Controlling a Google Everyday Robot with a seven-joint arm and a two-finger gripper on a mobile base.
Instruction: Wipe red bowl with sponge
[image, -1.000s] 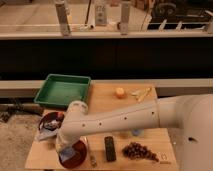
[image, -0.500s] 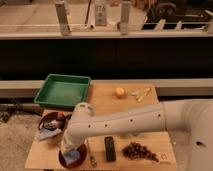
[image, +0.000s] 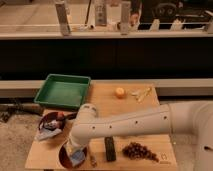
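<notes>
The red bowl (image: 65, 156) sits at the front left corner of the wooden table, partly covered by my arm. My gripper (image: 77, 151) reaches down into it from the white arm that crosses in from the right. The sponge (image: 76, 159), a small pale blue and white block, is at the gripper's tip and rests against the bowl's inside. The gripper looks shut on the sponge, though the wrist hides most of the fingers.
A darker maroon bowl (image: 50, 120) with a blue-grey cloth (image: 47, 133) stands just behind the red bowl. A green tray (image: 62, 91) is at the back left. A black remote (image: 109, 149) and grapes (image: 140, 151) lie to the right, with an orange (image: 120, 92) further back.
The gripper with the sponge has moved right across the red bowl and the arm's elbow has shifted slightly right. In the last half second little has moved.
</notes>
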